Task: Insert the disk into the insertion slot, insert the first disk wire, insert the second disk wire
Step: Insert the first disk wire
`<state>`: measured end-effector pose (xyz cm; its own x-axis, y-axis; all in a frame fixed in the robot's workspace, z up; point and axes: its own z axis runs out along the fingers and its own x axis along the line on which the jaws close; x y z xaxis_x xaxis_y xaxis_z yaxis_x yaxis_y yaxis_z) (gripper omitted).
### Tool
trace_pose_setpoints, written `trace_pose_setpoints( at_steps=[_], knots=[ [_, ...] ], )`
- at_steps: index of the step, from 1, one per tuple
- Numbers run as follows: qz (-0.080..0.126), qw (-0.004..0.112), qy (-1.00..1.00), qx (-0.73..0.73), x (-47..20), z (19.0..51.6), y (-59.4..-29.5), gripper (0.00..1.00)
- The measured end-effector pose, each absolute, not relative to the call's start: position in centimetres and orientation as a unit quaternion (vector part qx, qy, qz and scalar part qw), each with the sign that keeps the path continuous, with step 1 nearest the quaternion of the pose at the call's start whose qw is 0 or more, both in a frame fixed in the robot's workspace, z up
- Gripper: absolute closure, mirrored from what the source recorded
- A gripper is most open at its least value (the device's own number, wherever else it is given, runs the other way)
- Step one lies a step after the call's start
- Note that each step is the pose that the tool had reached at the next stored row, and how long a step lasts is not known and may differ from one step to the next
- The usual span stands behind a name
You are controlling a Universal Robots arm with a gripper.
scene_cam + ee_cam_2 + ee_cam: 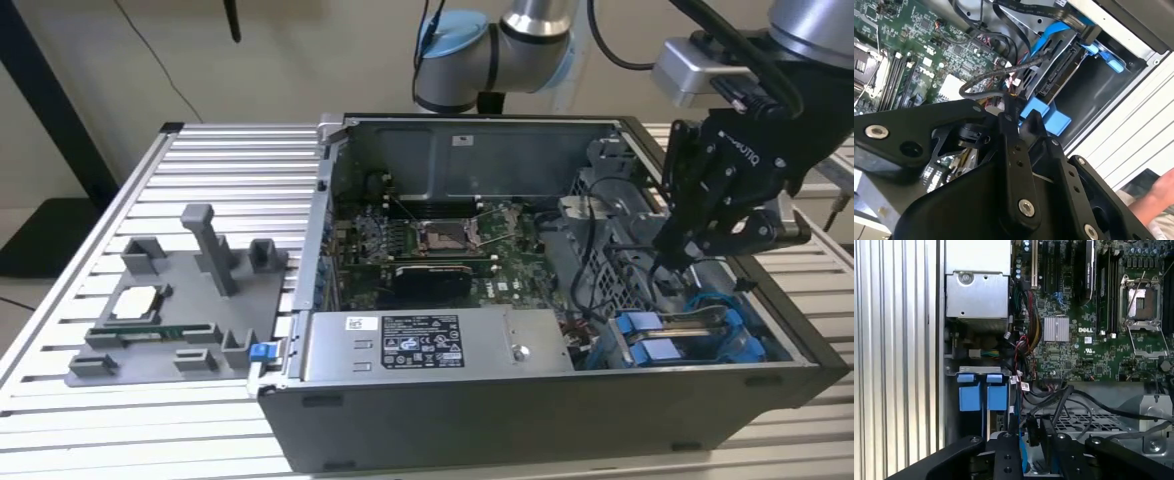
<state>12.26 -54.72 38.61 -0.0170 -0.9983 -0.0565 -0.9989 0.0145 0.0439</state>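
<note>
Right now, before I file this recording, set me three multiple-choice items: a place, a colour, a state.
1. Where in the exterior view is the gripper? A over the case's end at the exterior view's right, by the insertion slot; B off the case, at its left; C above the case's middle.
2. What colour are the disk's carrier tabs? A red; B blue; C yellow.
3. The gripper is: A open, empty; B shut on a screwdriver; C shut on a black wire.
Answers: 1 A, it hangs over the blue-railed slot; 2 B, both are bright blue; 3 C, the wire ends between its fingers.
</note>
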Motion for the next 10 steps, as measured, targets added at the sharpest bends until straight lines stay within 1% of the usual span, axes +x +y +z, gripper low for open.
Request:
trace_pose_setpoints(
  at_steps=[10],
  knots=[
    [0.035,0.004,0.712,-0.701,12.26,38.59,-54.73,1.00]
  ],
)
